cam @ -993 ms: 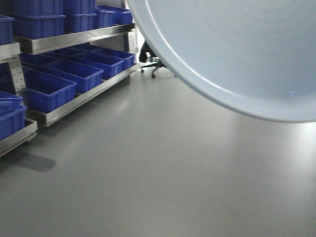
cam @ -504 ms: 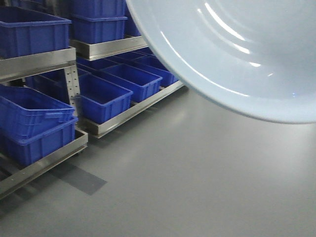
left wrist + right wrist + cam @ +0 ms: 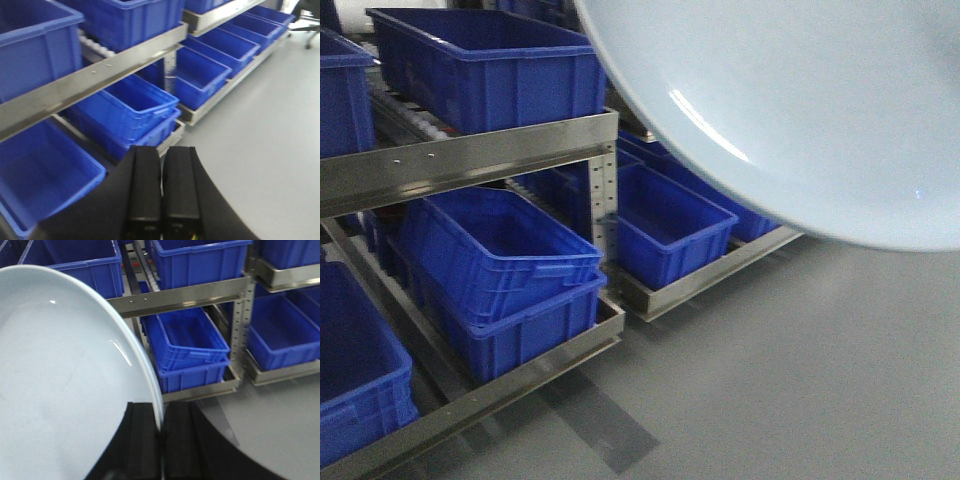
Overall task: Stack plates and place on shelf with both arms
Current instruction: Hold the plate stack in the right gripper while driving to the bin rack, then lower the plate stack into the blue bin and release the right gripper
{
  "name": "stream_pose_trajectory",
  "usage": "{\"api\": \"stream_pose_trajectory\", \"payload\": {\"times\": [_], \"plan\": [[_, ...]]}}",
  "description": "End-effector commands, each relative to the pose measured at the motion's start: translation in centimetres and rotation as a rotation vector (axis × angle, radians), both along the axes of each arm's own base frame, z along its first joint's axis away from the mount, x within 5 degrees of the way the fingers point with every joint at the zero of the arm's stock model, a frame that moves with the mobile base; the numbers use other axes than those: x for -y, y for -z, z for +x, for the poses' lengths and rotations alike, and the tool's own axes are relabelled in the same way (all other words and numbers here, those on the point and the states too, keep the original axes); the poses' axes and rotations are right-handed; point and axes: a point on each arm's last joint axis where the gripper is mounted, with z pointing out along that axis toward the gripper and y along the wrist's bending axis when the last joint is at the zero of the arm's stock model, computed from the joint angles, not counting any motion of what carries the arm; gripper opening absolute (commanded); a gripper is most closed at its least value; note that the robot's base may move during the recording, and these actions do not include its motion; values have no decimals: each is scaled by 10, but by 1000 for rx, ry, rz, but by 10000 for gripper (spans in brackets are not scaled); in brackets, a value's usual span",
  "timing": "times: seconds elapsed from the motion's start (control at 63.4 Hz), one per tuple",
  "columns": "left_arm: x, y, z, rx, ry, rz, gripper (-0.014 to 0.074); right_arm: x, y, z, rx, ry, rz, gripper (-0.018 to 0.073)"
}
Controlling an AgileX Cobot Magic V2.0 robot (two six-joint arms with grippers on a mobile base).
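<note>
While the front camera looks out over the grey floor point(image 3: 800, 380), you have a pale bluish-white plate point(image 3: 800, 100) filling the upper right of the view, close to the lens and tilted, with a streak of light along its rim. Left of it stands the shelf point(image 3: 470, 160). Its brushed steel front rail carries small screws, and blue crates point(image 3: 490, 60) sit above and below that rail (two of the lower ones are nested together). The plate hangs in the air in front of the shelf, not on it.

From the left wrist, you see the left tool point(image 3: 161, 200) with its black fingers point(image 3: 145, 190) drawn almost together. Only a thin slit shows between them, and nothing is visible in it. Ahead, the shelf rail runs diagonally across the view, with crates on both levels.

From the right wrist, the right tool point(image 3: 161, 450) is clamped on the plate's rim, whose edge runs down into the slit between the fingers point(image 3: 182, 440). The plate spreads over the left half of the view, well short of the shelf rail beyond it. You cannot tell from these views whether one plate or two is held.
</note>
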Motion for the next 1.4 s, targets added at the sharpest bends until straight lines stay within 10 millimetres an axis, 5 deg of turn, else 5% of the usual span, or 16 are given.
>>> {"api": "stream_pose_trajectory", "payload": {"times": [0.0, 1.387], "plan": [[-1, -16, 2, 103, -10, -19, 84, 2, -19, 1, 103, 22, 59, 57], [-1, -16, 2, 103, -10, -19, 84, 2, -19, 1, 103, 22, 59, 57]]}}
